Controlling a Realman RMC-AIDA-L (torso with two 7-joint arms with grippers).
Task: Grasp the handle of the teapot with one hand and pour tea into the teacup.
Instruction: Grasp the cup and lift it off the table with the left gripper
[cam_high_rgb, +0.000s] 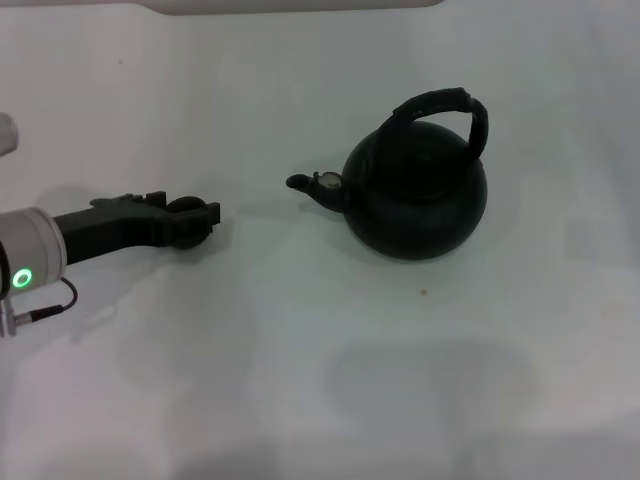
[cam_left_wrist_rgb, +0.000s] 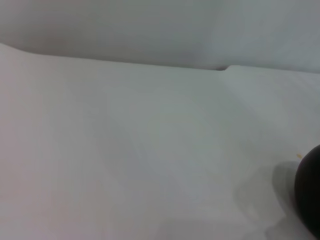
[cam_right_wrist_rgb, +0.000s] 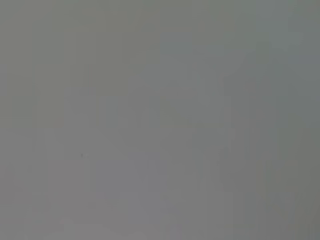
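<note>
One gripper is in view: the left gripper (cam_high_rgb: 198, 222), at the left middle of the head view, lying low over the white table (cam_high_rgb: 300, 380) with its dark fingers pointing toward the frame's centre. A small round black object sits between or against the fingertips; I judge it to be the teacup (cam_high_rgb: 184, 209), though it merges with the dark fingers and its outline cannot be separated. Whether the jaws are closed on it or merely stand around it cannot be told. The right gripper is not seen in any view; the right wrist view shows only a flat grey field.

Outward from the jaws, to the right across bare table, the teapot (cam_high_rgb: 415, 195) stands upright right of centre in the head view, well apart from the left gripper. Its spout (cam_high_rgb: 310, 184) points left, toward the cup, and carries a small silvery spot. The handle (cam_high_rgb: 447, 108) arches over the top, free and untouched. The left wrist view shows a dark rounded edge (cam_left_wrist_rgb: 309, 192) at its lower right margin; its identity cannot be confirmed.

Assessment: the task is at its early stage. The handle is not yet grasped and no pouring is under way. The next move calls for an arm, presumably the right, to reach the handle's crown from above, close firmly round the hoop, lift, and carry the spout over the cup.
</note>
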